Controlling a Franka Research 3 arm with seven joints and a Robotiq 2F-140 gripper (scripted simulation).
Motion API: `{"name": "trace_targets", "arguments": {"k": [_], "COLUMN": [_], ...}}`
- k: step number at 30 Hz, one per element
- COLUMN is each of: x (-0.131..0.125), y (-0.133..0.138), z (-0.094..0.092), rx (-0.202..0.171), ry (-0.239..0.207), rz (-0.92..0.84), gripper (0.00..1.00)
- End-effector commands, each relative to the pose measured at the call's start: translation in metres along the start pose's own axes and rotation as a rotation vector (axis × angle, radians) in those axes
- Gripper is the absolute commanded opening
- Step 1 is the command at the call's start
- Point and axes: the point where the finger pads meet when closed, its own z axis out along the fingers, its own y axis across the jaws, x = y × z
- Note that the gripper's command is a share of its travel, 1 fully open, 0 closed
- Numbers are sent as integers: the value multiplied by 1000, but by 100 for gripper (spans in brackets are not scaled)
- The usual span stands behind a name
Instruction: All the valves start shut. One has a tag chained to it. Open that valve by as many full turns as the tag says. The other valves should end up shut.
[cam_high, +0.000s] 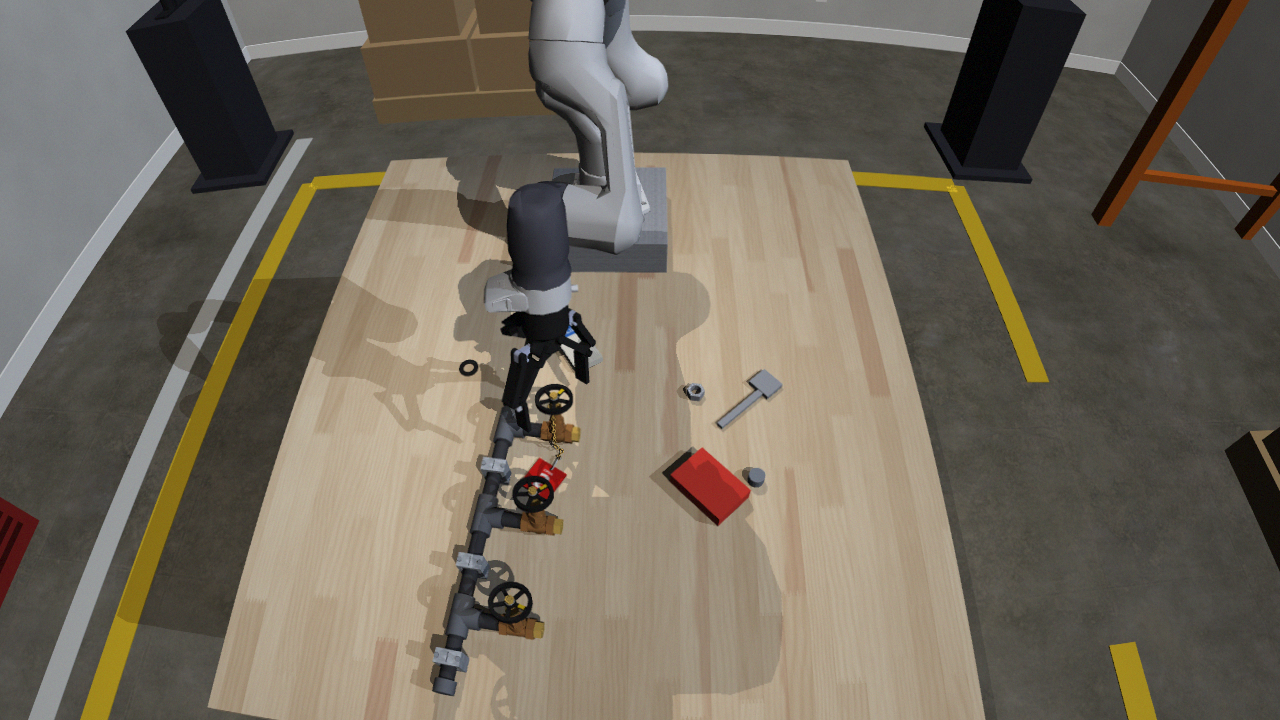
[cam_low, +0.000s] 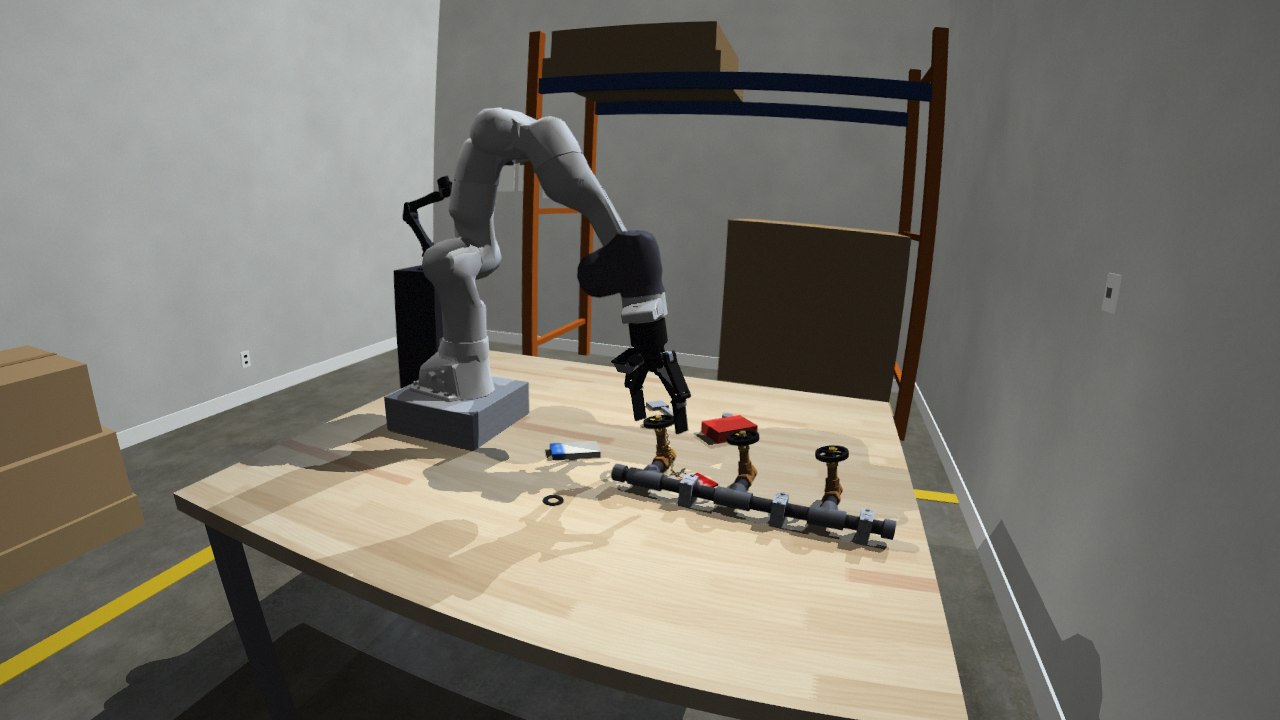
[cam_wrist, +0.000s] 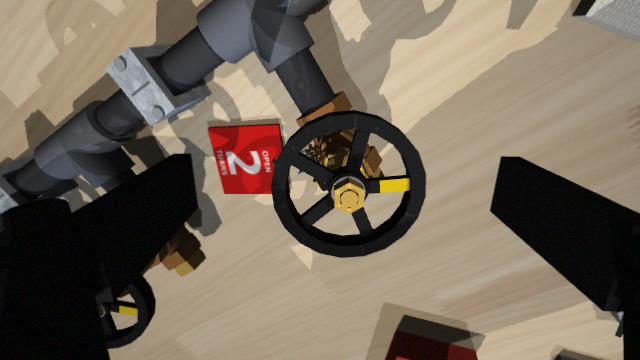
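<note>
A dark pipe (cam_high: 478, 528) with three black handwheel valves lies on the wooden table. The valve nearest the arm (cam_high: 554, 399) has a gold chain to a red tag (cam_high: 543, 471). In the wrist view the tag (cam_wrist: 246, 159) reads "OPEN 2 TURNS". This handwheel (cam_wrist: 349, 183) has a gold hub nut and a yellow mark on one spoke, pointing right. My gripper (cam_wrist: 343, 183) is open and empty, just above the wheel, one finger on each side. It also shows in the exterior view (cam_low: 660, 407). The middle valve (cam_high: 538, 491) and the far valve (cam_high: 515, 597) stand apart from it.
A red block (cam_high: 708, 484) and a small grey cylinder (cam_high: 753, 477) lie right of the pipe. A grey hammer (cam_high: 748, 398) and a nut (cam_high: 691, 389) lie farther back. A black ring (cam_high: 465, 363) lies left of the gripper. A blue and white item (cam_low: 573, 450) lies near the arm's base.
</note>
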Motion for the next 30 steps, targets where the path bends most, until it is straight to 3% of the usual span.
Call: {"name": "trace_targets", "arguments": {"k": [1, 2, 30], "x": [1, 1, 1], "y": [1, 1, 1], "z": [1, 1, 1], "rx": [-2, -2, -2], "ry": [10, 10, 10], "rz": [43, 43, 39], "gripper": [100, 10, 10]}}
